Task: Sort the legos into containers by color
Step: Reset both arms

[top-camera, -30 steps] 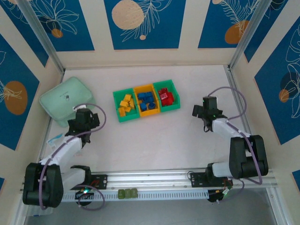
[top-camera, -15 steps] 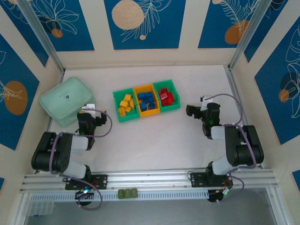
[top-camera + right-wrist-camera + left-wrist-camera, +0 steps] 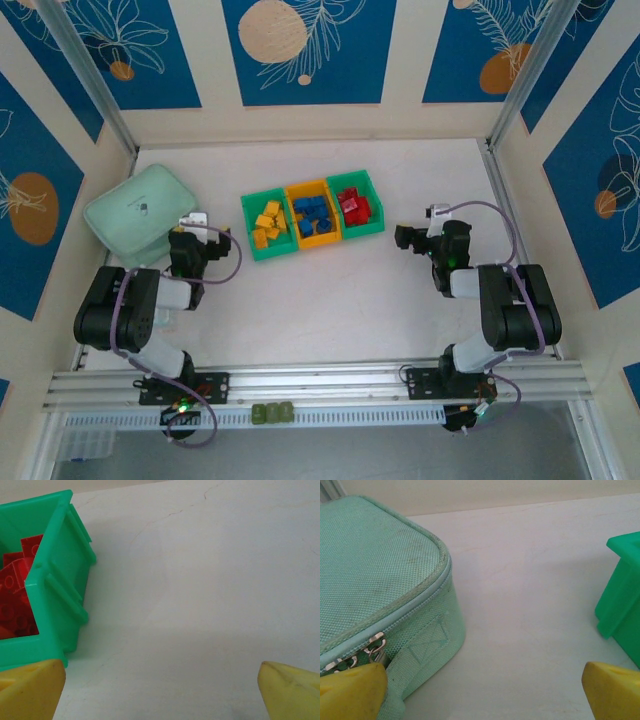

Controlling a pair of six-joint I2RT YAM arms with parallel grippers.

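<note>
Legos look sorted, one colour per bin in the containers — so w/ left gripper & right gripper both spread wide, empty, either side of the row — park 'em slow, no clipping a wall.

The pouch is matt woven cloth (coarse, visibly gridded) with a metal zip pull. The green bin and red legos are smooth, slightly glossy plastic; the table looks matt.
</note>
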